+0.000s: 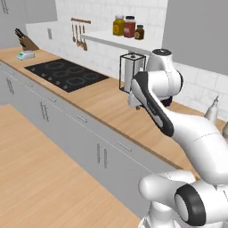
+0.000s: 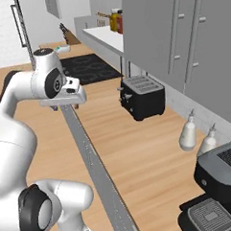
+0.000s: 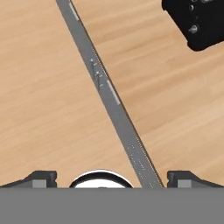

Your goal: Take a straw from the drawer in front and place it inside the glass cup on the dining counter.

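Jaws (image 3: pixel 112 179) spread wide, gripping nothing, hanging over the front edge of the wooden bench (image 3: pixel 175 105), looking straight down. Grey cabinet fronts (image 1: pixel 84 133) under that edge all shut, slim bar handles flush; cannot tell which is the drawer. Black toaster (image 2: pixel 143 97) against the back edge, black cooktop (image 1: pixel 67 75) further along the bench

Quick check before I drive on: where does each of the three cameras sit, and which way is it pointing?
Left base view: behind the arm's left, facing the wall counter, cooktop; arm lower right.
Right base view: behind its right, facing along the same counter to the toaster; arm lower left.
Hand view: on the hand, looking down past the open gripper.
Both base views share counter and cooktop.
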Tool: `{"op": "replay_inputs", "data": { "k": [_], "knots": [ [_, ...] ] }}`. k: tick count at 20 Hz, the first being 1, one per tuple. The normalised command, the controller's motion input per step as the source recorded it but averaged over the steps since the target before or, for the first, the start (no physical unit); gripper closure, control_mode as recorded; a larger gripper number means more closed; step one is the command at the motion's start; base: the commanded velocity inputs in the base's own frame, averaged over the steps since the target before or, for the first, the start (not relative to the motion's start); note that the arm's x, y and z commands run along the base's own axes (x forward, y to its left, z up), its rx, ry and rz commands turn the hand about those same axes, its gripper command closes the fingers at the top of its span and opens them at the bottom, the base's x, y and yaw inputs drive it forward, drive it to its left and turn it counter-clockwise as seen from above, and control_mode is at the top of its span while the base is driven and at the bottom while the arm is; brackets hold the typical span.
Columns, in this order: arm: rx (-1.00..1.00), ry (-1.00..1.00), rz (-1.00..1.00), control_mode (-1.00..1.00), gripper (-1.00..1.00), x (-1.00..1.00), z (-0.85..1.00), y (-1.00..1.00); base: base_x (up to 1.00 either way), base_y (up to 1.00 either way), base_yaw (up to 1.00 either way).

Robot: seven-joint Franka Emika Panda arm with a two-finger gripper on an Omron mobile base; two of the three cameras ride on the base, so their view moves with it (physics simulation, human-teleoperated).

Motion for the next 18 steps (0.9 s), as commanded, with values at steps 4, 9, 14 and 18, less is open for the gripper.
{"op": "replay_inputs", "data": {
  "k": [4,9,14,18],
  "knots": [
    [-0.29,0.00,0.00,-1.00,-1.00,0.02,-0.48,0.83,0.00,0.00,0.00],
    [-0.35,-0.01,0.00,-1.00,-1.00,0.16,-0.77,0.55,0.00,0.00,0.00],
    [-0.40,-0.05,0.00,-1.00,-1.00,0.12,-0.99,0.25,0.00,0.00,0.00],
    [-0.41,-0.03,0.00,-1.00,-1.00,0.00,-0.96,0.22,0.00,0.00,0.00]
  ]
}}
